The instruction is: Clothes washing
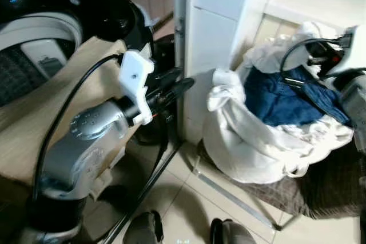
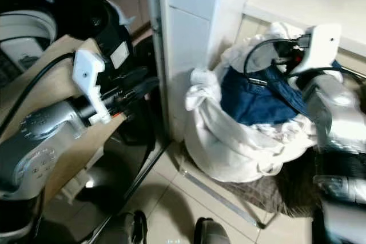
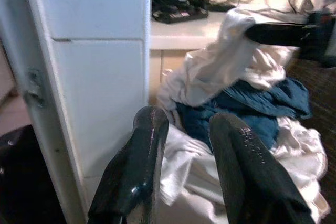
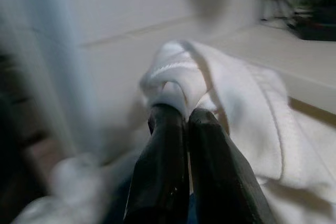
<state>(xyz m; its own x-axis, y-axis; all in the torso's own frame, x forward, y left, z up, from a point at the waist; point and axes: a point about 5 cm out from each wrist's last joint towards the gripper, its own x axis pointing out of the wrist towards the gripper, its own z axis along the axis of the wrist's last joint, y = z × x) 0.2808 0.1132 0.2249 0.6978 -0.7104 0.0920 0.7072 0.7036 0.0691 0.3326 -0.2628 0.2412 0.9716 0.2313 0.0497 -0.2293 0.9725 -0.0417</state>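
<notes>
Pulling white cloth (image 4: pixel 210 93) from laundry pile (image 1: pixel 274 124): right gripper (image 4: pixel 178 116) jaws clenched on it. Left gripper (image 3: pixel 189 129) jaws released, waiting near white pillar (image 1: pixel 211 27). Next: lift cloth free, carry to washer (image 1: pixel 51 21).

The left end effector (image 3: pixel 186 129) points at a laundry heap, its two black fingers (image 3: pixel 144 145) slightly parted with nothing between them. Beyond lie white cloths (image 3: pixel 220 66) over a crumpled blue garment (image 3: pixel 247 108). A white tiled pillar (image 3: pixel 100 61) stands beside the pile. Behind, a pale ledge (image 3: pixel 184 27) carries black cables (image 3: pixel 173 3). The other end effector (image 3: pixel 289 34) reaches in above the heap.
</notes>
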